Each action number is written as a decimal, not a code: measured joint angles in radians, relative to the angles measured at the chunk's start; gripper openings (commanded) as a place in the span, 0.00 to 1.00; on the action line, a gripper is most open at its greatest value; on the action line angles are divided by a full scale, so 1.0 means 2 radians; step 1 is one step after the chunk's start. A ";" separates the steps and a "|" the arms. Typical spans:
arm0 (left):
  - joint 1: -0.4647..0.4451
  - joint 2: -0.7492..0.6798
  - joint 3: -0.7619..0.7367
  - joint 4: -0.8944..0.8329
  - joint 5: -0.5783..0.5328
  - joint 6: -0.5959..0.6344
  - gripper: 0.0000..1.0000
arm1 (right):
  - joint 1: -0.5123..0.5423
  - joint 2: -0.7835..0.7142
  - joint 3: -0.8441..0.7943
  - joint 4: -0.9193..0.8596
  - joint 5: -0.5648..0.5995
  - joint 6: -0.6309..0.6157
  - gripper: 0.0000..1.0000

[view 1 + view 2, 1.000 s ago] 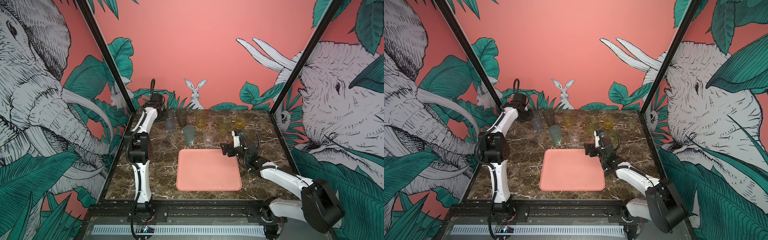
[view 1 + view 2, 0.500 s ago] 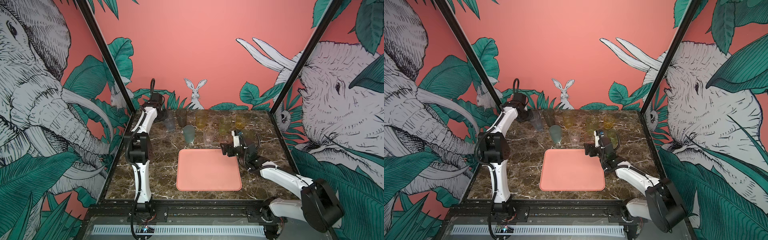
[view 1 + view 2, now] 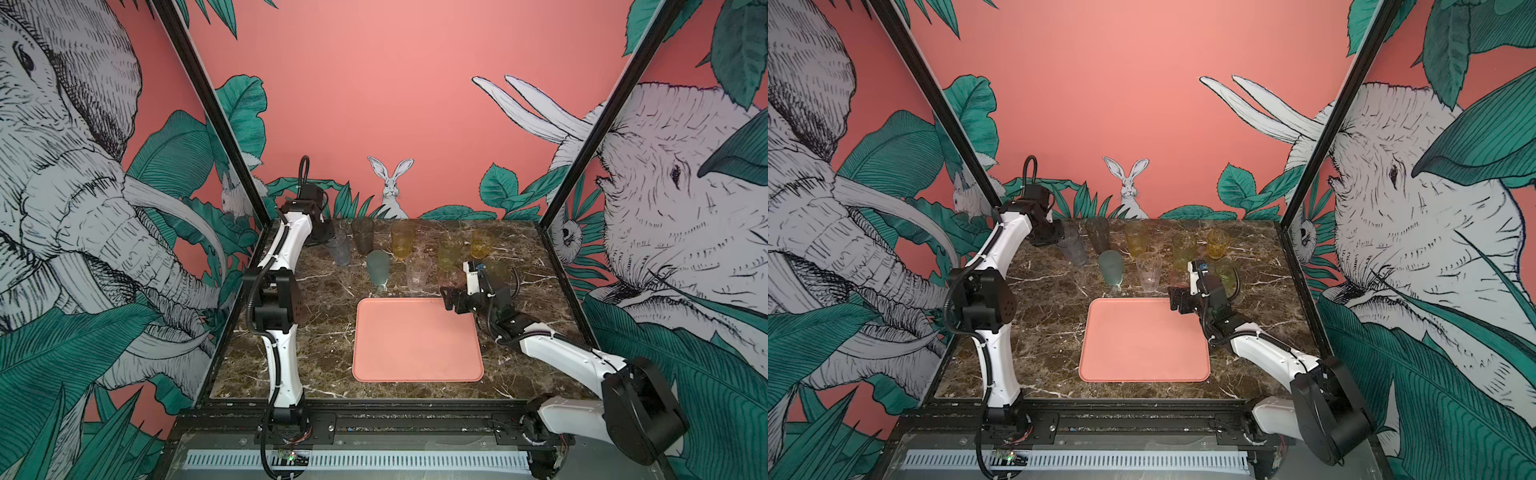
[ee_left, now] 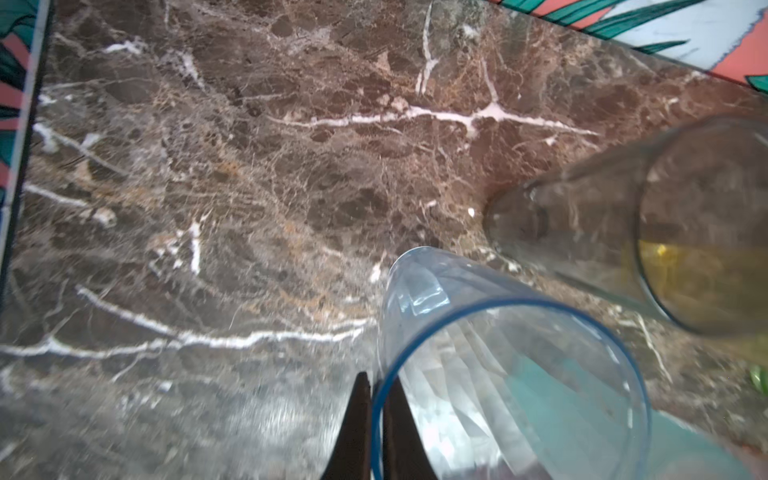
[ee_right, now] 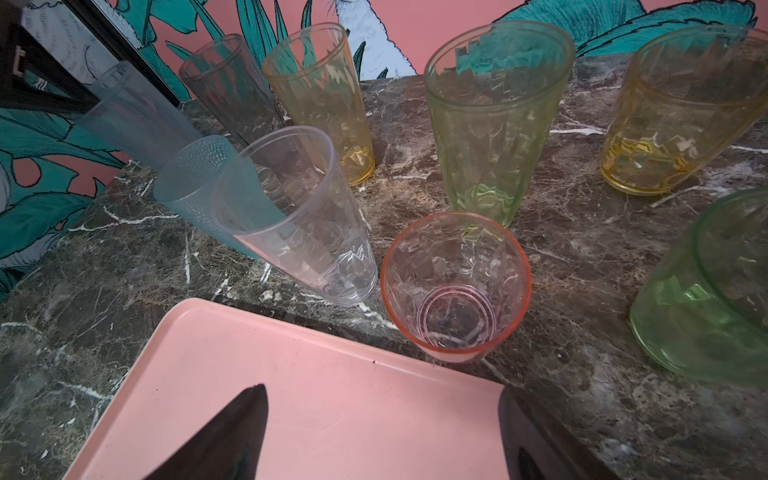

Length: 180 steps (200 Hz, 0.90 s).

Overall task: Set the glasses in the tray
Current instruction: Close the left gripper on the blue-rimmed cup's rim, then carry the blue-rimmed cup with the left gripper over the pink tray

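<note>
Left wrist view: left pincer (image 4: 377, 380) clamps bluish glass (image 4: 498, 353) rim; arm (image 3: 286, 249) outstretched.

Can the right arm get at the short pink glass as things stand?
Probably yes. The right gripper, jaws open, hovers over the far corner of the tray, and the pink glass stands just past the rim with nothing between, though the clear glass stands close beside it.

No legible text, numbers or brand marks in any view. Glasses (image 5: 291, 216) and tray (image 5: 332, 415): plain. Blue-and-white patch (image 3: 478, 266) on the right arm, just behind the tray's far right corner: too small to read.
</note>
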 measured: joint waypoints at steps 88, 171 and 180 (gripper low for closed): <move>-0.023 -0.171 -0.083 -0.069 -0.014 0.028 0.00 | 0.000 0.000 0.007 -0.004 0.000 0.004 0.88; -0.092 -0.240 -0.165 -0.103 -0.010 0.025 0.00 | 0.000 0.005 0.008 -0.003 -0.001 0.010 0.89; -0.099 -0.246 -0.177 -0.101 -0.010 0.020 0.00 | 0.000 0.006 0.008 -0.003 -0.001 0.011 0.88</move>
